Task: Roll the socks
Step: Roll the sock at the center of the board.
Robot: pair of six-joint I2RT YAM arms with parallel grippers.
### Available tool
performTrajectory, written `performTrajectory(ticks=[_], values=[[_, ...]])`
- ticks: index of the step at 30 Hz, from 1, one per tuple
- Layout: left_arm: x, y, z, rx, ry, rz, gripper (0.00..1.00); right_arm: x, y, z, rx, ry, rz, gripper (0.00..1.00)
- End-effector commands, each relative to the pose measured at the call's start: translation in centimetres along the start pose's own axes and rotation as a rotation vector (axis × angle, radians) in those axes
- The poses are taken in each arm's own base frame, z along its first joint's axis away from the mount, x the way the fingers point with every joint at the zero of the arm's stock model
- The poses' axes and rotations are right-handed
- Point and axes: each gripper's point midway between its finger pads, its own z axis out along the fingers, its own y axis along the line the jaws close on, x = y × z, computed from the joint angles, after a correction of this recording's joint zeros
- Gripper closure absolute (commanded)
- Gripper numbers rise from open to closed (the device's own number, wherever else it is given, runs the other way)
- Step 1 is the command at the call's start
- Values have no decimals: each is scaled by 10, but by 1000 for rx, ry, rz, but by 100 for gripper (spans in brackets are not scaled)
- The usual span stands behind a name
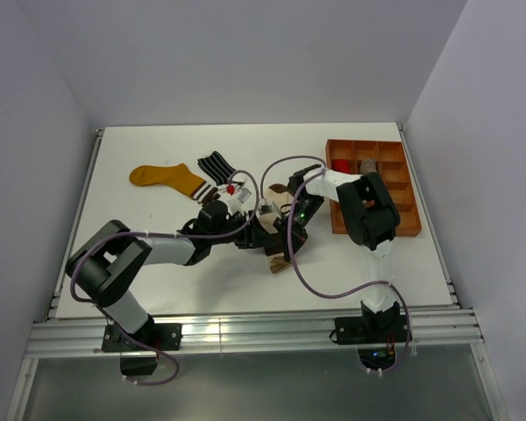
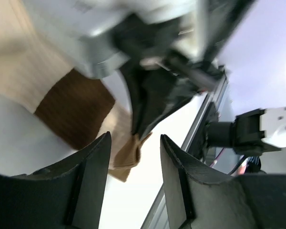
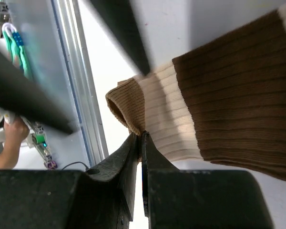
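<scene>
The overhead shot is kinda useless for the actual grip. Both wrists are bunched together in the middle of the table point(image 1: 158, 281), and all you get of the cream-and-brown sock point(image 1: 280, 262) is scraps poking out on their near and far sides.

The right wrist cam is the one that settles it. The right gripper point(image 3: 141, 139) has its fingers pinched tight on the cream ribbed edge of that sock, just beside the tan cuff. The dark brown band stretches off to the right of that picture.

On the left wrist cam, the left gripper point(image 2: 133, 164) has its fingers clearly apart and isn't holding anything. The tan cuff tip sits just past the gap, with the brown band further up and to the left.

Only the overhead shows these:
- The mustard sock point(image 1: 165, 177) lies flat at the far left.
- The black-and-white striped sock point(image 1: 215, 164) is right beside it.
- The orange-brown tray point(image 1: 408, 230) is over on the right, with a red thing point(image 1: 340, 165) and a brownish thing in its far compartments. Both are too small to say what they are.

The right arm covers part of the tray. The top of the left wrist view is a blurry mass of the other arm's hardware, and dark out-of-focus bars cross the right wrist view. I can't tell whether the held sock is off the table or resting on it.
</scene>
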Motion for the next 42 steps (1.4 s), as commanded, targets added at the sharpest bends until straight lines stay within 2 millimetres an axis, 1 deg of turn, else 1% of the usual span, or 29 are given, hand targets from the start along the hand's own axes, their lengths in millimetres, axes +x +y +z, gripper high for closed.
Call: performTrajectory(ticks=[1,5,6,8,11,12,14,15,16,17,18,19,24,31,34,40,42], values=[[-25,-21,-10,71,-104,60,48,-9,-5,-3,24,-21,0,90],[-27,-26,-14,86,-111,128,48,-9,-5,-3,-6,-25,28,90],[-26,-25,-14,81,-103,137,48,-12,-6,-5,-9,-30,29,90],[-24,-27,-12,90,-92,171,48,-11,-4,-4,-46,-26,54,90],[-17,-29,-7,111,-71,210,48,-14,-5,-6,-65,-30,78,90],[-10,-29,-3,110,-55,220,48,-14,-7,-8,-63,-35,80,90],[-8,-27,3,90,-50,248,48,-13,-8,-7,-67,-29,90,90],[0,-27,8,92,-28,253,48,-12,-9,-7,-68,-29,94,91],[1,-29,11,96,-22,258,48,-11,-10,-7,-67,-27,100,91],[3,-28,14,89,-15,267,48,-11,-11,-6,-67,-25,104,91],[10,-22,19,68,2,265,49,-11,-11,-6,-66,-24,106,91],[10,-22,22,66,6,269,49,-11,-11,-6,-66,-24,107,91],[19,-12,30,42,32,271,50,-8,-13,-5,-72,-17,122,91],[26,-3,28,11,43,258,53,-8,-17,-6,-59,-23,136,91],[29,3,30,-8,58,250,57,-10,-19,-6,-46,-25,147,91],[36,5,30,-6,78,253,57,-13,-21,-8,-26,-33,152,90],[37,8,31,-22,84,251,58,-14,-22,-8,-23,-34,154,89]])
